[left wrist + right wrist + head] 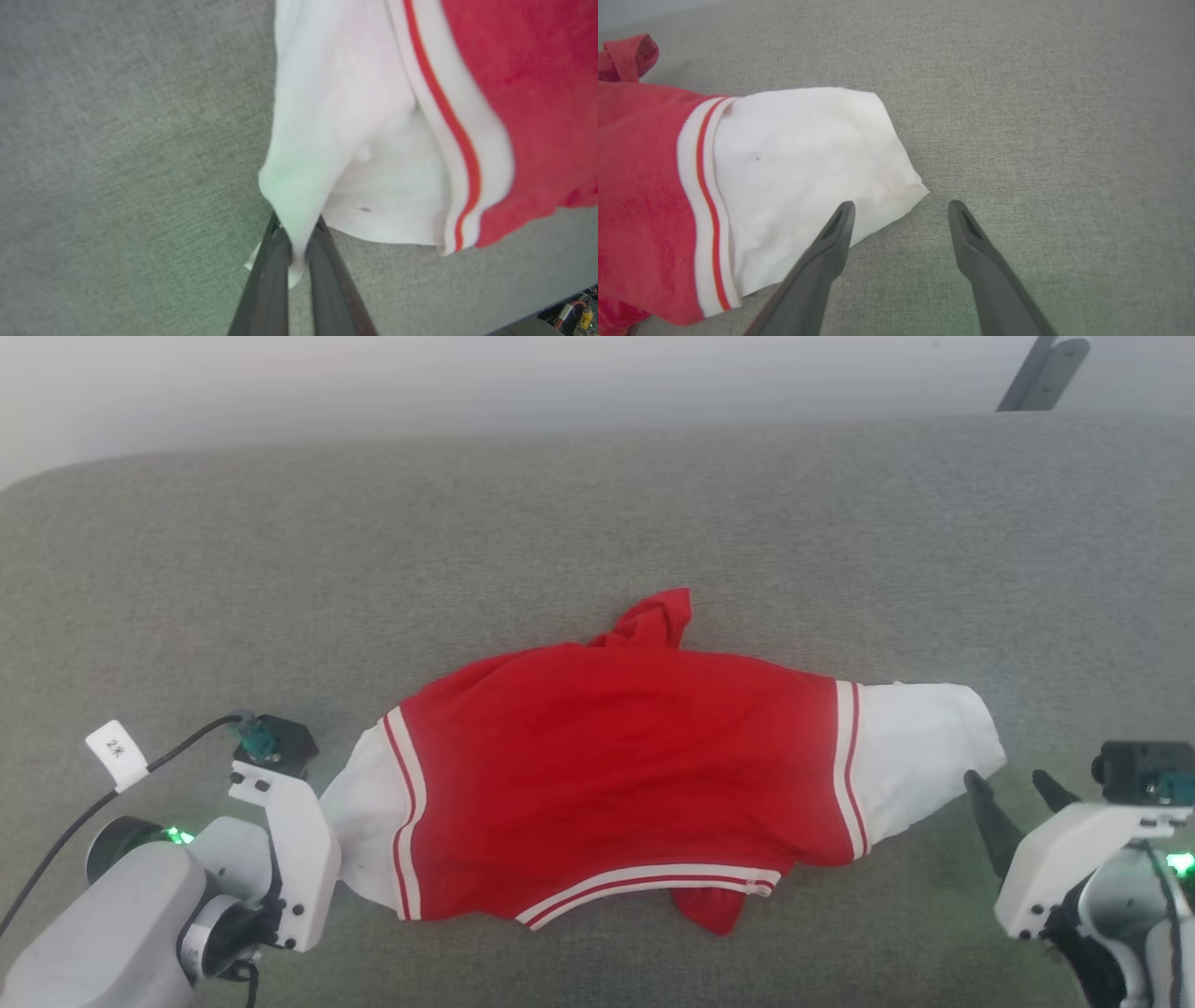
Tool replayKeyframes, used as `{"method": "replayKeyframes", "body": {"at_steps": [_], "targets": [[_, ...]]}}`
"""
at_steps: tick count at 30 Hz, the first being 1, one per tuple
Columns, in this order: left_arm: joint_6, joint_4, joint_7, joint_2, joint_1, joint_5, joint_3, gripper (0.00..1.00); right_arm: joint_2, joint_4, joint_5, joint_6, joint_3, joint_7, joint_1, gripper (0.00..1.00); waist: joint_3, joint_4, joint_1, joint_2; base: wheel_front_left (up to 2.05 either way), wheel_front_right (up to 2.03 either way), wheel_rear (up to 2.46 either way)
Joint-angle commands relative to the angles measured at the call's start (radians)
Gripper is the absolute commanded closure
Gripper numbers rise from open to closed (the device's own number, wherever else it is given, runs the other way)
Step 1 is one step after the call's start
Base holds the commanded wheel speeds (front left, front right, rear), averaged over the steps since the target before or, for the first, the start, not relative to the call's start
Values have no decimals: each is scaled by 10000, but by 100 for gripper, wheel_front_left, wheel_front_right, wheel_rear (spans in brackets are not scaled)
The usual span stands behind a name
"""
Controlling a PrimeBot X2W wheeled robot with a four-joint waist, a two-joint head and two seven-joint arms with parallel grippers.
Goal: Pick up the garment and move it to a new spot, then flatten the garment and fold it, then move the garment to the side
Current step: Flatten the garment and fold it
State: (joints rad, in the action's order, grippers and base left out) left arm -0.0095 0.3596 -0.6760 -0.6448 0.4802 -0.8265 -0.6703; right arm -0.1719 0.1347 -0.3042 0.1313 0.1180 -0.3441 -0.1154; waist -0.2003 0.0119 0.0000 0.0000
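Only my left gripper point(296, 228) pinches a white sleeve tip of the bright red sports top point(616, 765) lying on the grey woven surface point(597, 523), while my right gripper point(902, 205) gapes empty, so a lopsided lift may slip or bunch it.

Grey fabric surface point(597, 513), perhaps a sofa

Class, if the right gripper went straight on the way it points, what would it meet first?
Likely the white sleeve corner of the garment, just ahead of the right gripper; depth is unclear.
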Motion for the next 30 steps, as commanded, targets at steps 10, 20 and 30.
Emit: {"method": "replayKeyframes", "body": {"at_steps": [10, 20, 30], "targets": [[-216, -297, 24, 492, 286, 102, -337, 100, -808, 1026, -517, -7, -163, -2296, -1194, 0, -333, -556, 0, 0, 0, 0, 0], [-364, -79, 239, 696, 514, 58, -370, 100, -1122, 2246, -1321, -4, -791, -4067, -1881, 100, -547, -843, 0, 0, 0, 0, 0], [-444, -137, 335, 344, 1000, -148, 20, 100, -1474, 1364, -2320, -6, -560, -4621, -2581, 100, -205, -859, 0, 0, 0, 0, 0]]}}
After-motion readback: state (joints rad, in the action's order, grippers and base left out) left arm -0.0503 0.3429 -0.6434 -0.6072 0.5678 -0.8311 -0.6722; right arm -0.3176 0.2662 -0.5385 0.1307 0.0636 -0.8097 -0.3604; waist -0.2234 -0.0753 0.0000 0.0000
